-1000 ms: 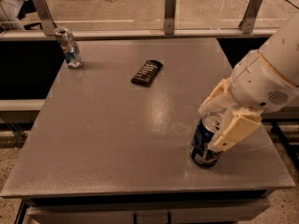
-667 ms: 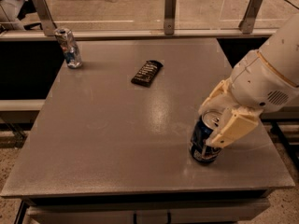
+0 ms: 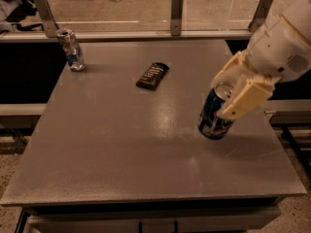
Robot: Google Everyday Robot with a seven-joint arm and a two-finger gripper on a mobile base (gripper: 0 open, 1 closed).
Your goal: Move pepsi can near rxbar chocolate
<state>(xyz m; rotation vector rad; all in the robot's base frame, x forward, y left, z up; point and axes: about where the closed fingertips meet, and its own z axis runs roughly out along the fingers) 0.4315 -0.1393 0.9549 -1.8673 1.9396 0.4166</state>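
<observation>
Camera view: the grey counter point(image 3: 116, 154) fills most of the picture. Near its right edge, about midway between the far and near corners, the end effector point(image 3: 227, 95) pinches the pepsi can point(image 3: 213, 118) by its upper part. One cream finger point(image 3: 244, 99) lies across the can's right side and the other sits behind the silver top. The can is tilted, its top leaning toward the right edge. Its base is clear of the counter. The white arm point(image 3: 282, 47) reaches in from beyond the far right corner. The rxbar chocolate point(image 3: 152, 75) lies flat toward the far edge, around the middle of its length, well apart from the pepsi can. A slim silver-and-blue can point(image 3: 71, 50) stands upright at the far left corner.
</observation>
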